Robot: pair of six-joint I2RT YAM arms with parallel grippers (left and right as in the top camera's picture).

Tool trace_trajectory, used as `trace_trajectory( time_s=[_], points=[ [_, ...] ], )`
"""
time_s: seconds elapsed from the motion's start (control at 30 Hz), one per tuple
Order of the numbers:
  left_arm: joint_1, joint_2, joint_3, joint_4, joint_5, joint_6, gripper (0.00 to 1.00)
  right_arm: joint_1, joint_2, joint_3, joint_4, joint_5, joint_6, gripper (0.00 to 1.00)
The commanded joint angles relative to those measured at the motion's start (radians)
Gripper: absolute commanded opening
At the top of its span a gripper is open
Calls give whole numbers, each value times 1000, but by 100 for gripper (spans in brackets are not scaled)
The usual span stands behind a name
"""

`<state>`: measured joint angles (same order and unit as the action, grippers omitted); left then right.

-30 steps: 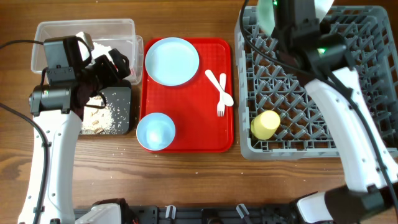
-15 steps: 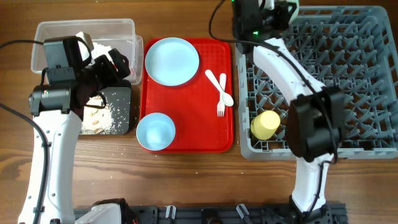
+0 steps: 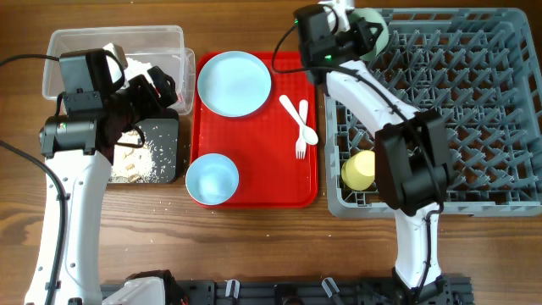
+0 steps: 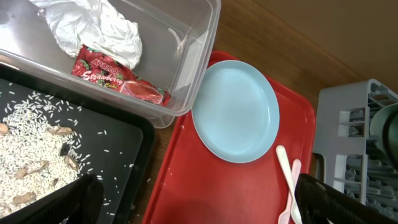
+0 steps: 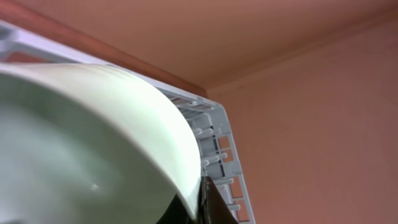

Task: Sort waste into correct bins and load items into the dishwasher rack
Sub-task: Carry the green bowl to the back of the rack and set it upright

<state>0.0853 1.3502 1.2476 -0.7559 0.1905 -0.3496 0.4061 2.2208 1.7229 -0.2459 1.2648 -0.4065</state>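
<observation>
One pale green bowl (image 3: pixel 378 30) is held at the far left corner of the one dishwasher rack (image 3: pixel 500 102), tipped on its edge. Its rim is pinched by the right gripper (image 3: pixel 360 32); in the right wrist view the rim is seen running into the dark finger (image 5: pixel 208 205) at the bottom edge. Whether the bowl touches the rack cannot be told. One small yellow cup (image 3: pixel 362 169) is seen lying on its side in the rack's near left part, well apart from the bowl.

Just left of the rack, one red tray (image 3: pixel 254 135) is laid on the table (image 3: pixel 254 246). Four items are carried on it: one light blue plate (image 3: pixel 235 83) at the far end, one light blue bowl (image 3: pixel 212 179) at the near left corner, and one white spoon (image 3: pixel 308 133) and one white fork (image 3: pixel 300 151) crossed over each other by the right edge.

Two bins are set left of the tray. In the clear tub (image 3: pixel 118 38), one crumpled white napkin (image 4: pixel 99 28) and one red wrapper (image 4: pixel 118 78) are seen side by side, touching. In the black tray (image 3: pixel 165 135), nearer the robot, whitish-brown food scraps (image 4: pixel 31 162) are scattered.

The left gripper (image 3: pixel 151 95) is held above the two bins, with its fingers (image 4: pixel 68 199) spread wide and nothing between them.
</observation>
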Motion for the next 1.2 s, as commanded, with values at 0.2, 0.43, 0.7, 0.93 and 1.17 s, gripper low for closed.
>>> trace_trajectory(
  time_s=[0.2,0.43,0.7,0.93,1.17],
  points=[
    [4,5,17,2,-6,4,100,29,8,-17,-10,-44,-13,61],
    [4,5,17,3,-6,4,100,66,6,-16,-8,-127,-39,87],
    [4,5,17,2,-6,4,100,105,-85,-2,-2,-281,-34,100],
    [4,5,17,2,-6,4,100,105,-286,0,-216,-705,253,100],
    [4,5,17,2,-6,4,100,103,-332,-29,-485,-1630,755,96]
  ],
)
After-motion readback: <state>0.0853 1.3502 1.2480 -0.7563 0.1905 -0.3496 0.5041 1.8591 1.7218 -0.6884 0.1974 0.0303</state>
